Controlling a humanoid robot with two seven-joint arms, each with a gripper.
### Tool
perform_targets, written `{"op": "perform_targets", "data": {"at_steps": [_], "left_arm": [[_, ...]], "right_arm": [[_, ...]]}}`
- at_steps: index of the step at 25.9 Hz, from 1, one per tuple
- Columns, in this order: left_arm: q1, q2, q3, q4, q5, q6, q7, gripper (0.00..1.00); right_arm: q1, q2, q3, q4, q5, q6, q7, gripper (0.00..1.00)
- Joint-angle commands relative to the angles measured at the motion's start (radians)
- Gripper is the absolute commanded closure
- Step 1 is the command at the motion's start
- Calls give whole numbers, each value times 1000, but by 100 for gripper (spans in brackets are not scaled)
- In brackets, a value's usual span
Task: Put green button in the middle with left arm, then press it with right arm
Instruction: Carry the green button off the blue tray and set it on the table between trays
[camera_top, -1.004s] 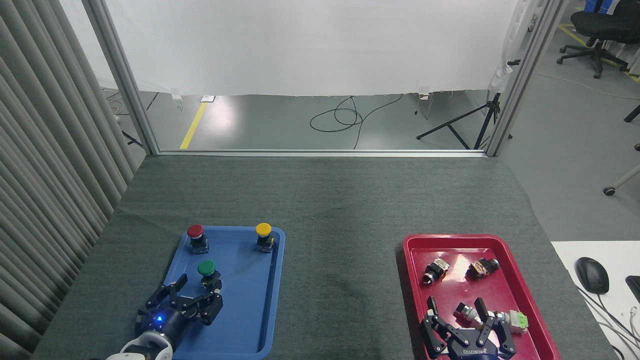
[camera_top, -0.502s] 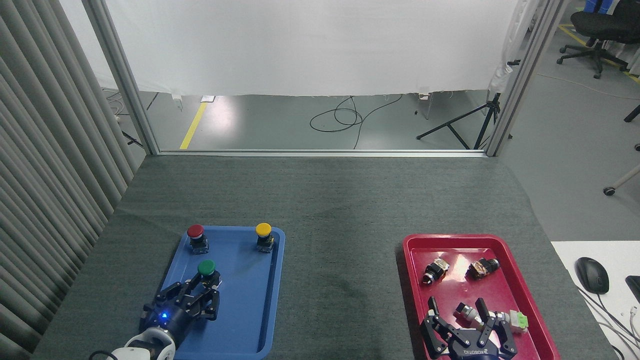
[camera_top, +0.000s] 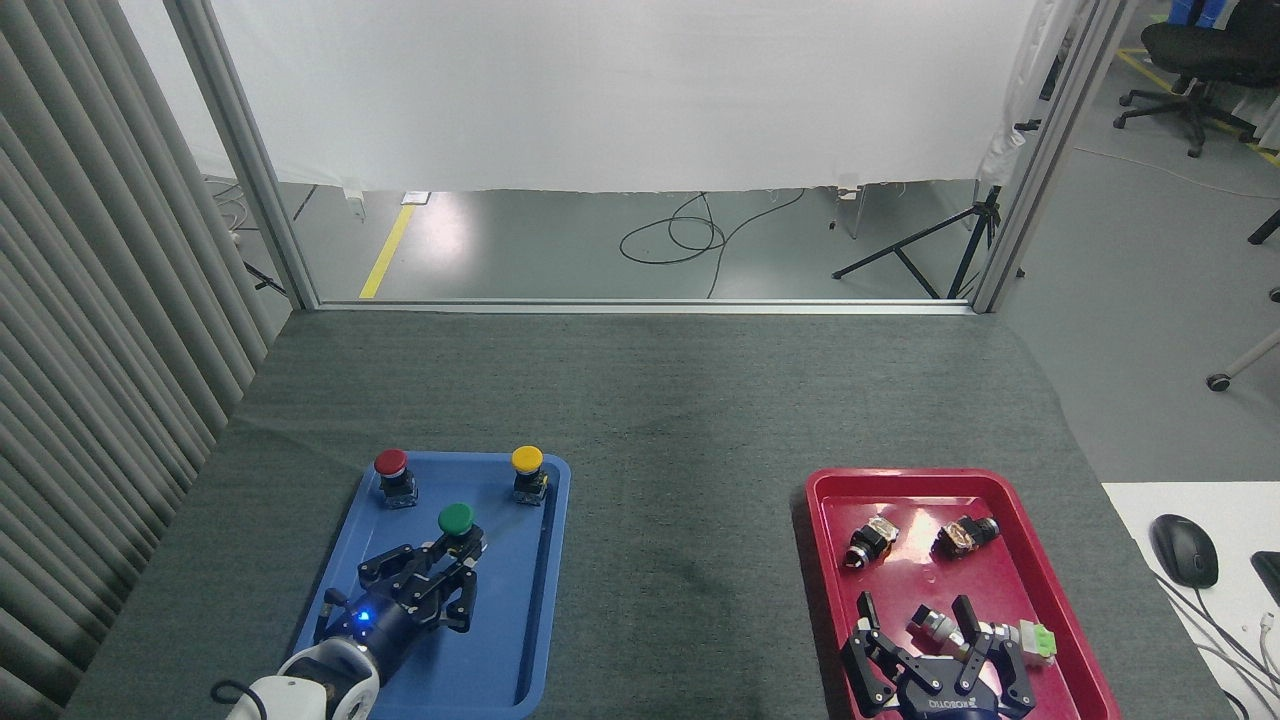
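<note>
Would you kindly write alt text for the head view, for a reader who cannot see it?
The left gripper is shut on the green button over the blue tray, with red and yellow buttons behind. The right gripper hangs open over the red tray of small parts; the grey mat lies between.

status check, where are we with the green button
Left gripper shut on round green-capped button, above blue plastic tray. Right gripper open, over red plastic tray. Grey felt mat ahead.

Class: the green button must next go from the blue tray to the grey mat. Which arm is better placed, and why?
Left. The left gripper is closed on the green button over the blue tray. The right gripper hangs open over the red tray.
</note>
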Motion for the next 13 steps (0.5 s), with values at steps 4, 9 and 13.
{"op": "perform_targets", "data": {"at_steps": [4, 9, 13], "left_arm": [[-91, -191, -198, -12, -54, 3, -1, 100], [-150, -363, -246, 208, -184, 49, 0, 99], [-150, -363, -264, 246, -181, 79, 17, 98]], "right_arm": [[0, 4, 0, 0, 0, 0, -1, 0], [0, 1, 1, 1, 1, 0, -2, 0], [2, 1, 5, 1, 1, 0, -1, 0]]}}
